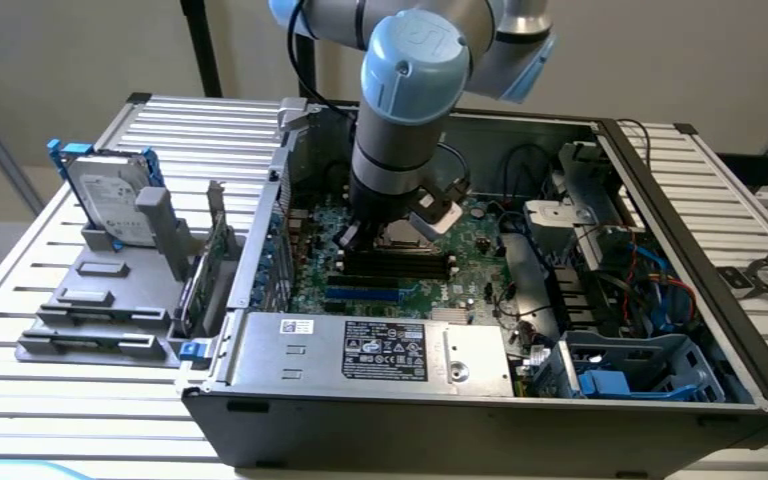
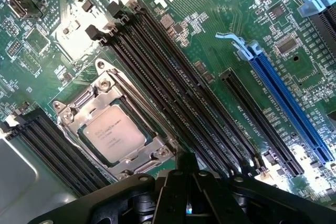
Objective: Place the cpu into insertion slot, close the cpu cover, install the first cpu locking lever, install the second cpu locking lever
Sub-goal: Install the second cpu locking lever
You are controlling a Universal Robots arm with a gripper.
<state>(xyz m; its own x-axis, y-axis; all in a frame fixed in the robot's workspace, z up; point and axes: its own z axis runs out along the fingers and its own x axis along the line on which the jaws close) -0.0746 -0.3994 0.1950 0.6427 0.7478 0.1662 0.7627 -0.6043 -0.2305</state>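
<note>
The cpu point(image 2: 114, 132) sits in the insertion slot point(image 2: 149, 141) with the cpu cover point(image 2: 105, 95) closed around it, just beyond the fingers point(image 2: 185, 167) (these are pressed together). The green motherboard point(image 2: 210, 51) lies inside the open computer case point(image 1: 704, 240), which rests on a ribbed metal surface point(image 1: 91, 400) before a plain beige wall point(image 1: 77, 50).

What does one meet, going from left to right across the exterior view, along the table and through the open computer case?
Hard drive standing in the grey holder → upright card → robot arm over the green motherboard → blue plastic drive cage → black bracket on the table.
</note>
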